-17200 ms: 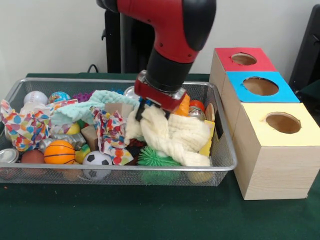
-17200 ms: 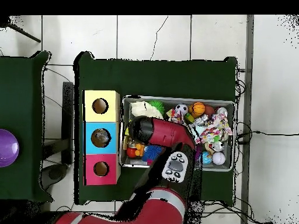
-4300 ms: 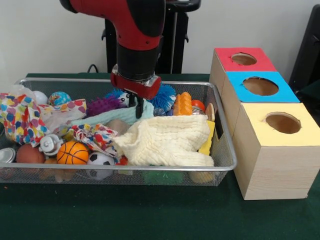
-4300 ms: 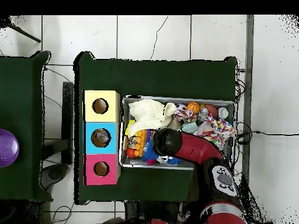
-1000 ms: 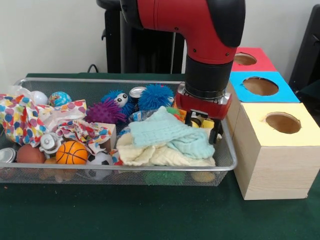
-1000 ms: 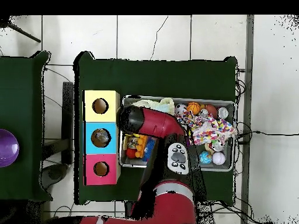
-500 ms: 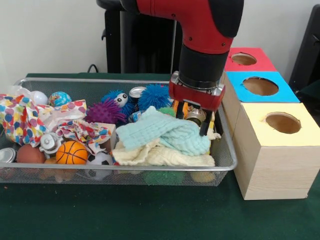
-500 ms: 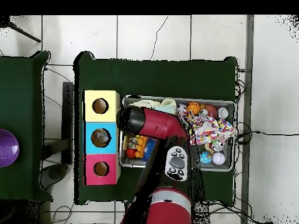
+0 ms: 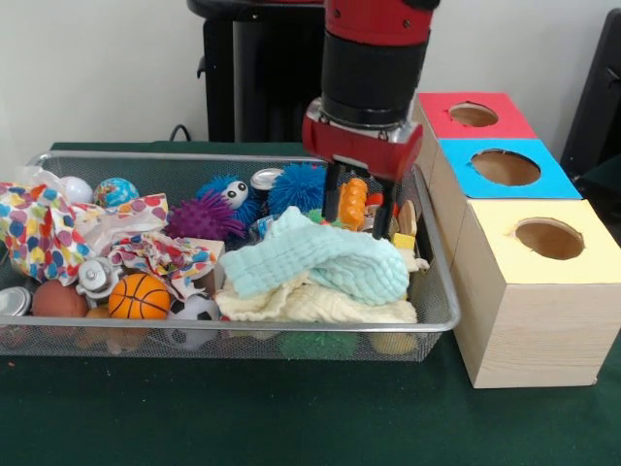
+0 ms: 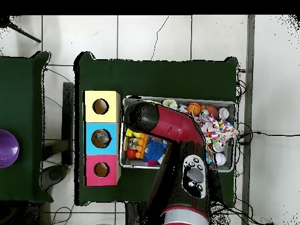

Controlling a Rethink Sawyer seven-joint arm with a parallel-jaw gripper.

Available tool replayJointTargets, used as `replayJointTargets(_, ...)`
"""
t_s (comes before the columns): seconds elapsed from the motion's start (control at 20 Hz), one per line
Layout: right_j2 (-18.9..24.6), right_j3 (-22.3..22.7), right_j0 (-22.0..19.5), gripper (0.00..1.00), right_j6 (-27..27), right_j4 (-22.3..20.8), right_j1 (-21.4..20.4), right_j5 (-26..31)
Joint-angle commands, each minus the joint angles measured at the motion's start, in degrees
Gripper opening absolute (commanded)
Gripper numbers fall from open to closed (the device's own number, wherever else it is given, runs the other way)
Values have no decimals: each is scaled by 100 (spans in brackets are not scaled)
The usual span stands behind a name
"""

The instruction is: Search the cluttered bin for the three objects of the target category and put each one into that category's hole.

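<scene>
My gripper (image 9: 355,218) hangs open just above the right end of the wire bin (image 9: 243,340), its fingers (image 9: 331,202) apart and holding nothing. An orange ridged toy (image 9: 353,200) shows between and behind the fingers, standing in the bin. Just below lie a teal cloth (image 9: 320,257) and a cream cloth (image 9: 310,306). Right of the bin stand the red box (image 9: 441,115), blue box (image 9: 553,180) and yellow box (image 9: 543,291), each with a round hole on top. In the overhead view the arm (image 10: 142,117) hides the gripper.
The bin also holds a blue spiky ball (image 9: 298,186), a purple spiky ball (image 9: 201,216), a small basketball (image 9: 141,296), a soccer ball (image 9: 199,309), a metal can (image 9: 264,179) and a spotted cloth (image 9: 39,228) at the left end.
The gripper has risen out of the bin's right corner and shifted left and away from the boxes. It came up open and with nothing in it. The teal cloth stayed on the cream one.
</scene>
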Motion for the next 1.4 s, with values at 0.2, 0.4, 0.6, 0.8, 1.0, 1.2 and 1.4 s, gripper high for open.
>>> replayJointTargets(0.2, 308, 548, -30, 100, 1086, 324, -280, 454)
replayJointTargets(0.4, -491, 402, 361, 100, 1458, 23, -190, 1308)
replayJointTargets(0.6, -893, 558, 473, 100, 1573, -74, 83, 1530)
replayJointTargets(0.8, -1269, 488, 627, 100, 1677, -176, 415, 1806)
replayJointTargets(1.0, -1281, 551, 565, 100, 1636, -76, 720, 1417)
replayJointTargets(1.2, -1335, 560, 512, 100, 1555, -33, 971, 997)
replayJointTargets(1.4, -1253, 611, 377, 100, 1444, 70, 1141, 549)
